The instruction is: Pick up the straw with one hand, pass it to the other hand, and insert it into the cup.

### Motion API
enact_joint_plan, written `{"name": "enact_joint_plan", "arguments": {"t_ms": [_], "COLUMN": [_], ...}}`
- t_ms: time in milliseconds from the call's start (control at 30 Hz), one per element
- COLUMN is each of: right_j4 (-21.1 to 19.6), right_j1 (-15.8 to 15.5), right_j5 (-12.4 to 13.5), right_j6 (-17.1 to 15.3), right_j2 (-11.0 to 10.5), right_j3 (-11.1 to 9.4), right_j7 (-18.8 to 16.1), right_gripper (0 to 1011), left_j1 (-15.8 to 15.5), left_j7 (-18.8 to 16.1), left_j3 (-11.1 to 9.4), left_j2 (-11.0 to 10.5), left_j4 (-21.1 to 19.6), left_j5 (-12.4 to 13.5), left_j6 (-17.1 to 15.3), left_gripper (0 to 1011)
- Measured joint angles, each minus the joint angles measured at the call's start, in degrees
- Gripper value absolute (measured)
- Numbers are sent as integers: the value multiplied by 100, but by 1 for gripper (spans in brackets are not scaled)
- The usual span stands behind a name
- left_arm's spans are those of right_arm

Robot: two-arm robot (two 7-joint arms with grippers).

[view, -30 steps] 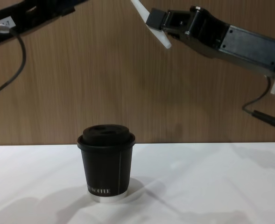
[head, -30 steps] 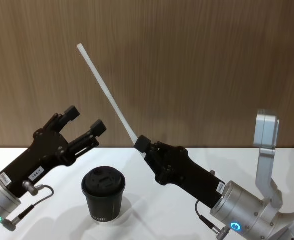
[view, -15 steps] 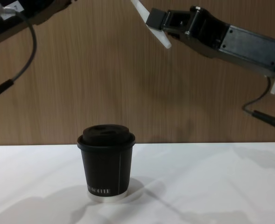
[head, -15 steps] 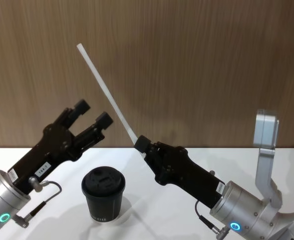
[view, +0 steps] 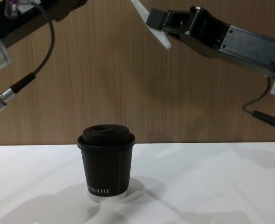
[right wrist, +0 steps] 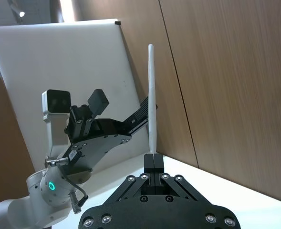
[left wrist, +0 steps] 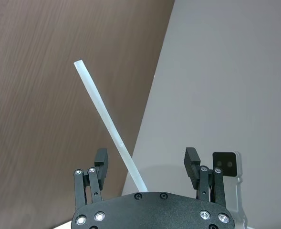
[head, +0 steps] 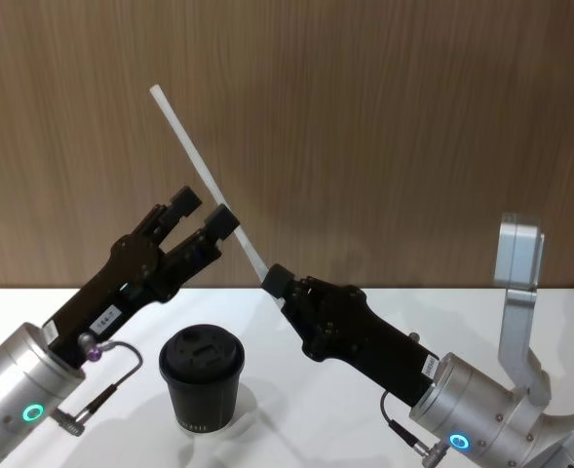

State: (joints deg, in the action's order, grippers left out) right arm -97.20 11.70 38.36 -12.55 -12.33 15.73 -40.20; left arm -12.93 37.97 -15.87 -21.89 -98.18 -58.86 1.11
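Observation:
The white straw (head: 205,175) slants up to the left, its lower end pinched in my shut right gripper (head: 275,283) above the table, right of the cup. Under that gripper (view: 156,21) the straw's slanted tip (view: 164,41) pokes out. My left gripper (head: 202,208) is open and raised beside the straw's middle. In the left wrist view the straw (left wrist: 109,129) runs between that gripper's (left wrist: 146,160) spread fingers, nearer one finger, with no visible contact. The black lidded cup (head: 202,380) stands upright on the table below both grippers (view: 106,161). The right wrist view looks along the straw (right wrist: 152,105).
A white table (view: 198,186) carries the cup. A wood-panelled wall (head: 413,146) runs close behind. A cable (view: 30,77) hangs from my left arm, and another cable (view: 258,114) from the right. A silver arm link (head: 518,283) rises at the far right.
My left gripper has swung up and to the right, from above and left of the cup to around the straw's middle, staying open. The right gripper and straw have not moved.

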Motion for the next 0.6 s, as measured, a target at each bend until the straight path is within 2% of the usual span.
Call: {"name": "enact_joint_plan", "arguments": {"t_ms": [600], "right_j4": [0], "right_j1": [0], "right_j5": [0], "right_j6": [0], "right_j2": [0], "right_j3": [0], "right_j7": [0], "right_gripper": [1], "left_j1": [-227], "left_j7": [-219], "left_j3": [-135], "left_j2": [226], "left_j4": [167], "left_j5": [-312], "left_j6": [-80], "left_gripper": [1003]}}
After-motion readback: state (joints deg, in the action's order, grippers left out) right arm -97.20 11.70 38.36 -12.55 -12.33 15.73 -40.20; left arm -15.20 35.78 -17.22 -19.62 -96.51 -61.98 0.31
